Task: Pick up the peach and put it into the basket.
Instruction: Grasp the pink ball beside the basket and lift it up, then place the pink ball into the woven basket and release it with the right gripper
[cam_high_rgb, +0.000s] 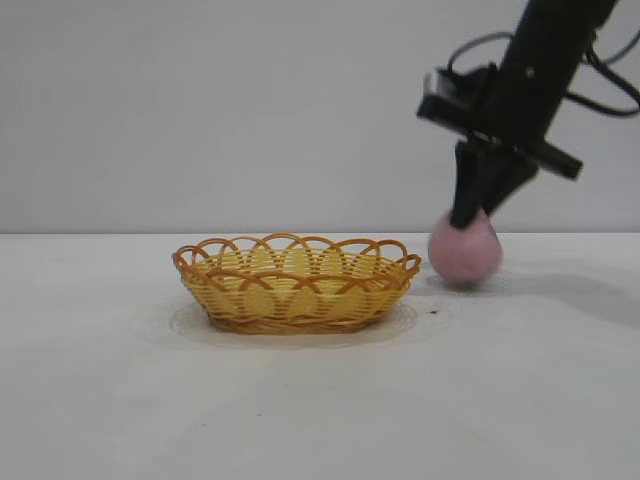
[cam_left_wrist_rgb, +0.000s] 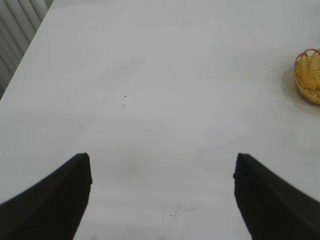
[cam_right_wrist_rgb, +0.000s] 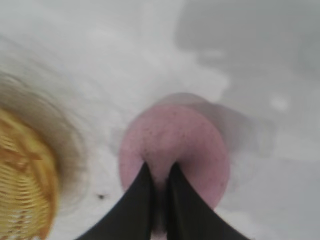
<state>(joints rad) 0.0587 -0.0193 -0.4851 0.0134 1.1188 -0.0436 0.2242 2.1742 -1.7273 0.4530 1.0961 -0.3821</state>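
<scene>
The dull pink peach (cam_high_rgb: 465, 250) is on or just above the white table, right of the basket (cam_high_rgb: 296, 283), which is a yellow-tan wicker oval with an orange-brown looped rim. My right gripper (cam_high_rgb: 472, 212) comes down from the upper right and is shut on the peach's pointed top. In the right wrist view the black fingers (cam_right_wrist_rgb: 140, 195) pinch the tip of the peach (cam_right_wrist_rgb: 175, 140), with the basket (cam_right_wrist_rgb: 22, 180) off to one side. My left gripper (cam_left_wrist_rgb: 162, 170) is open over bare table, far from the peach; a piece of the basket (cam_left_wrist_rgb: 309, 75) shows at the edge of its view.
The white table (cam_high_rgb: 320, 400) runs wide to the front and left of the basket. A pale wall stands behind. A small dark speck (cam_high_rgb: 435, 312) lies on the table between basket and peach. The table's left edge shows in the left wrist view.
</scene>
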